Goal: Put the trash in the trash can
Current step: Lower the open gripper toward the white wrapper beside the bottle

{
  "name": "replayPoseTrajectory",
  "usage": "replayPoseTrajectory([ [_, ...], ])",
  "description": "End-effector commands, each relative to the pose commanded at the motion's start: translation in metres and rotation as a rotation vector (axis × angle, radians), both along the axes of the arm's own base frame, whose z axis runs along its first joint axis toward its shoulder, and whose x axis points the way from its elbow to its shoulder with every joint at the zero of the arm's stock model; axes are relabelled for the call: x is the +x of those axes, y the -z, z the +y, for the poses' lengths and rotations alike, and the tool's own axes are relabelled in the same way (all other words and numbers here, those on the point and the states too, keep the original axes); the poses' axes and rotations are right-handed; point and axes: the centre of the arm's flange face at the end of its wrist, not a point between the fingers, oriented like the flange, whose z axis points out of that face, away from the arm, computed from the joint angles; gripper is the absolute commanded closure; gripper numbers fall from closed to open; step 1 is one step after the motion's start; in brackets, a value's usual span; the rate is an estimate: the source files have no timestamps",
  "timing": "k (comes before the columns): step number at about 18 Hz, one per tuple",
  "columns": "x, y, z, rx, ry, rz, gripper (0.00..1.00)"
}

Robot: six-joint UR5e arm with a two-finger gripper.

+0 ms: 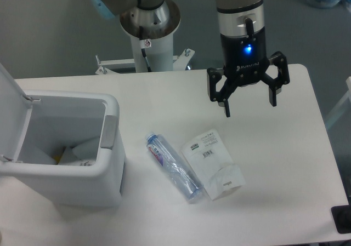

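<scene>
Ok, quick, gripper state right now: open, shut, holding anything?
Gripper: open, holding nothing, above the white table.

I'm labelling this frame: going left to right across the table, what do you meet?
Trash can → bottle → packet → open gripper, above the table.

On my feed the white tabletop (285,164) carries the open trash can (71,164) at its left end, with the crushed bottle (174,168) and flat packet (213,164) lying side by side, touching, near the middle.
</scene>
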Motion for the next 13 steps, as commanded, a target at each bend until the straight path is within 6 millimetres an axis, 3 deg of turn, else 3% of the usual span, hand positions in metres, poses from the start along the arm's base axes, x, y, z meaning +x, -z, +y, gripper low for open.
replayPoseTrajectory([
  [7, -0.002, 0.012, 0.001, -0.030, -0.014, 0.001, 0.00],
  [10, 0.000, 0.028, 0.002, -0.040, -0.007, -0.024, 0.00],
  [13, 0.000, 0.060, 0.003, -0.069, -0.017, -0.074, 0.00],
])
